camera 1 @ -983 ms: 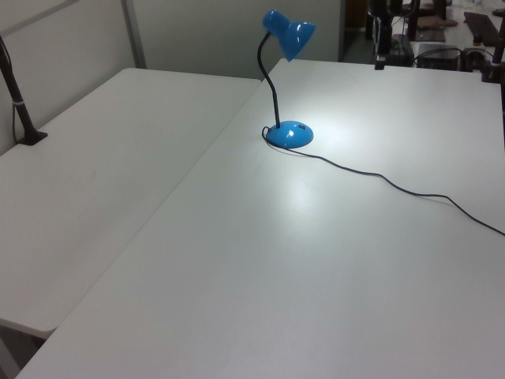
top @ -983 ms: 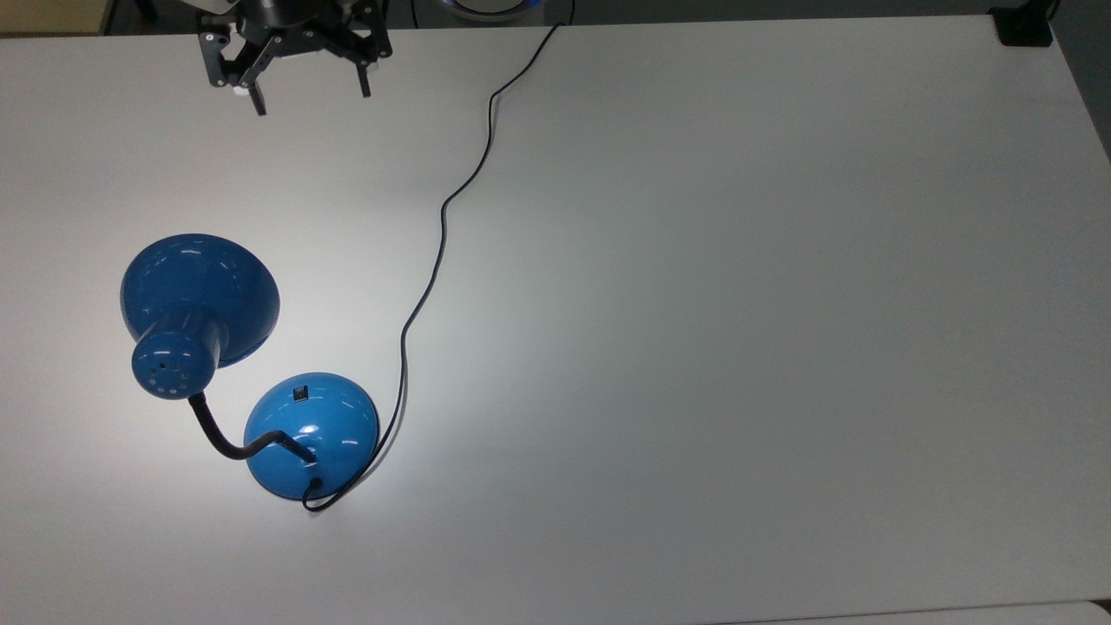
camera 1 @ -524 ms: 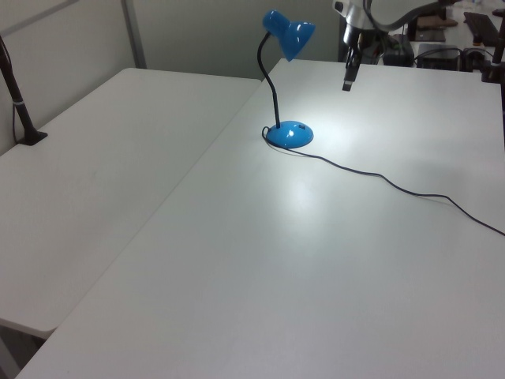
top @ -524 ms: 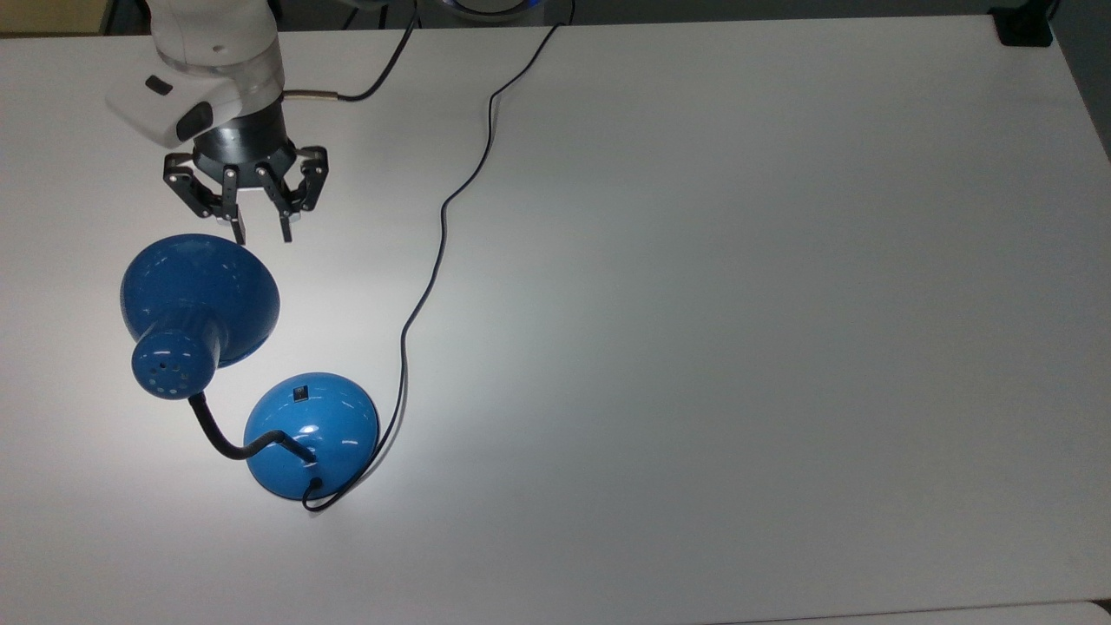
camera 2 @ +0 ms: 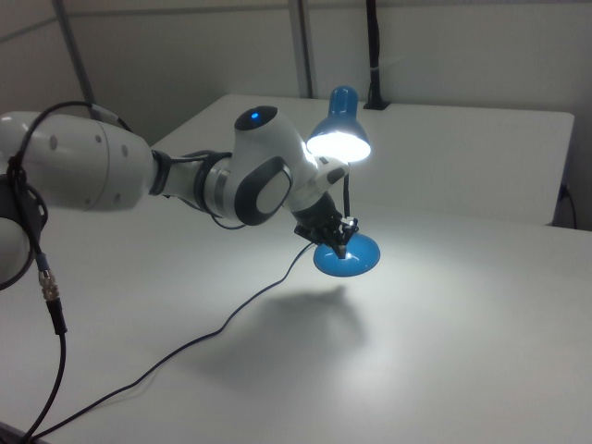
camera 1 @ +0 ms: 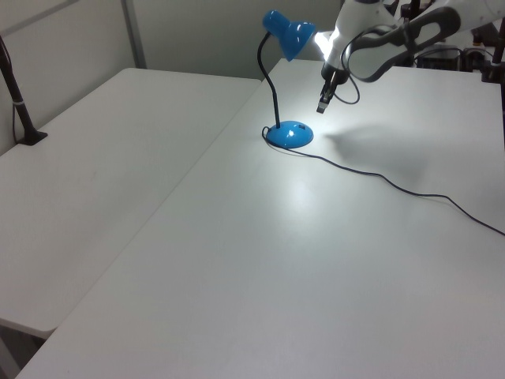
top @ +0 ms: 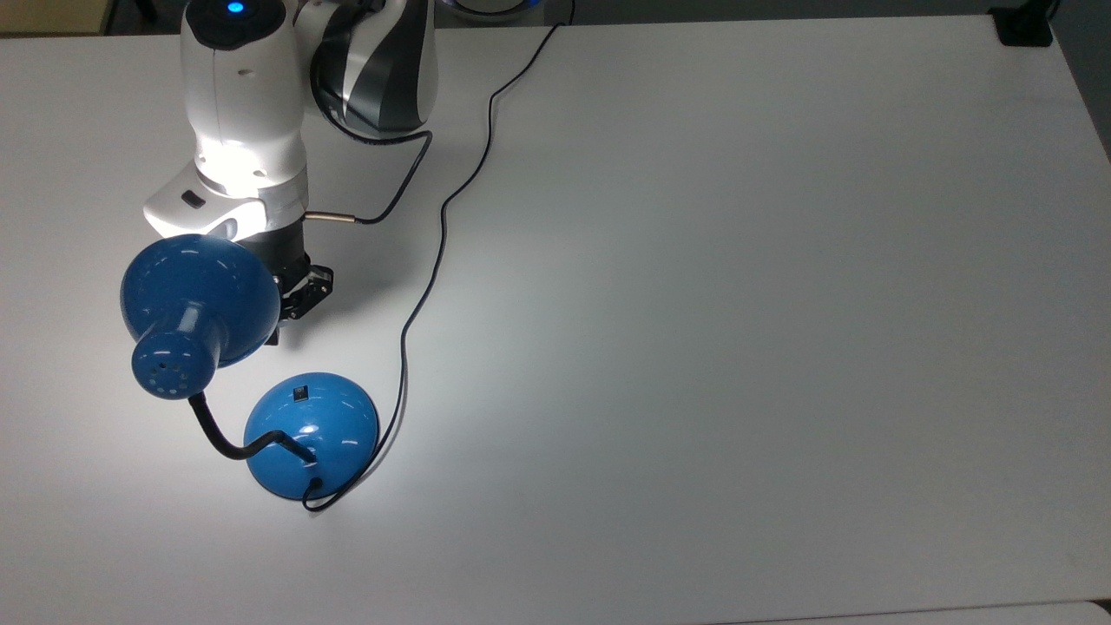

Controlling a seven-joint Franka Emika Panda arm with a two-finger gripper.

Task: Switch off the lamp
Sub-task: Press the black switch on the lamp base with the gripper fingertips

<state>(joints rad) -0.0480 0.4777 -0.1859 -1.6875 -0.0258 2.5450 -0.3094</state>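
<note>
The lamp is lit: its blue cone shade (top: 198, 295) (camera 1: 290, 33) (camera 2: 338, 134) glows and throws a bright pool on the white table (top: 738, 304). A black bendy neck (top: 217, 438) joins the shade to the round blue base (top: 311, 434) (camera 1: 289, 134) (camera 2: 348, 258), which carries a small black switch (top: 300, 393). In the top view my gripper (top: 279, 328) hangs partly under the shade's rim, a dark fingertip showing just past it. In the left view my gripper (camera 1: 322, 106) sits above and just right of the base, pointing down. The fingers (camera 2: 342, 237) look shut, holding nothing, a little above the base.
The lamp's black cord (top: 443, 217) snakes from the base to the table's far edge. My white arm (top: 243, 113) reaches in over the top view's upper left. A second table (camera 1: 95, 174) adjoins on the left view's left, with a black post (camera 1: 20, 110).
The arm came in from the top view's upper edge toward the lamp, and the gripper slid under the shade's rim. Its fingers went from wide open to narrow, then shut. The lamp stayed put and lit.
</note>
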